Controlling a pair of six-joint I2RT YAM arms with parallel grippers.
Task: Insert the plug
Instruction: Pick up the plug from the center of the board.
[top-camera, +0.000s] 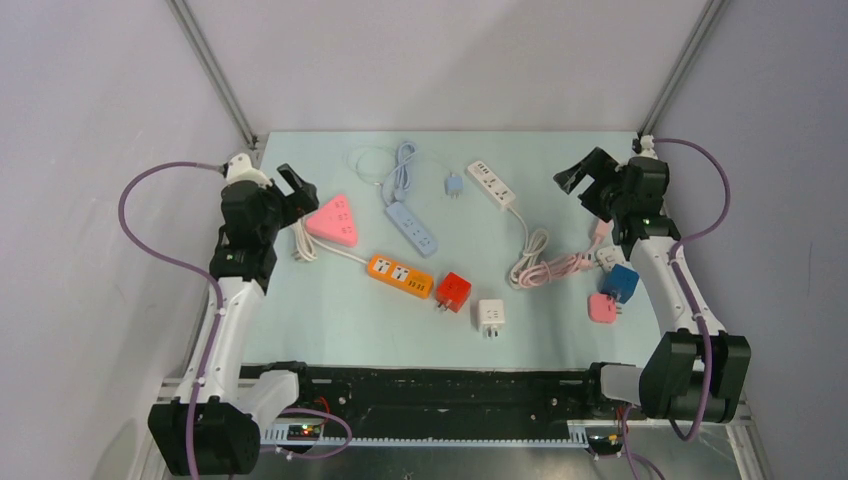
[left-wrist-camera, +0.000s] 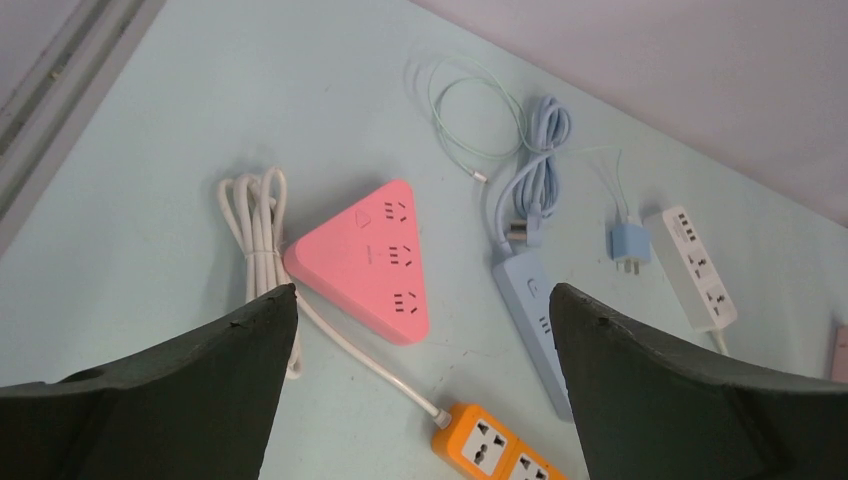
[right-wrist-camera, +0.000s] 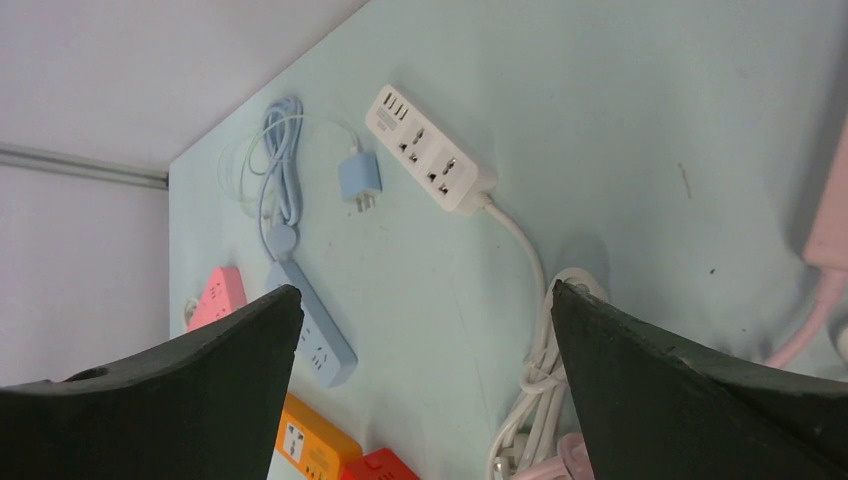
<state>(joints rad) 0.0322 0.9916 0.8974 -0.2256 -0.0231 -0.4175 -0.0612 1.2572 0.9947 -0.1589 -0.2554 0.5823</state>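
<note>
Tabletop (top-camera: 330, 320): pale green, grey walls on three sides.
Plugs: red plug (top-camera: 452, 292) lies just beside the orange strip (top-camera: 400, 275), with the white plug (top-camera: 490, 317) near it; I cannot tell which is meant.
Strip axis: slants far-left to near-right.
Left claw (left-wrist-camera: 422, 292): fingers apart, empty, above the pink triangular strip (left-wrist-camera: 370, 260).
Right claw (right-wrist-camera: 425, 290): apart, empty; neither arm looks clearly nearer.

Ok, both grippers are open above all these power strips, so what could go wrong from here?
The coiled white cord lies beside the pink triangular power strip, so the left gripper could snag it. The red adapter sits next to the orange power strip; grabbing one might shove the other. The blue adapter and pink adapter lie close to the right arm and could get swept.
</note>
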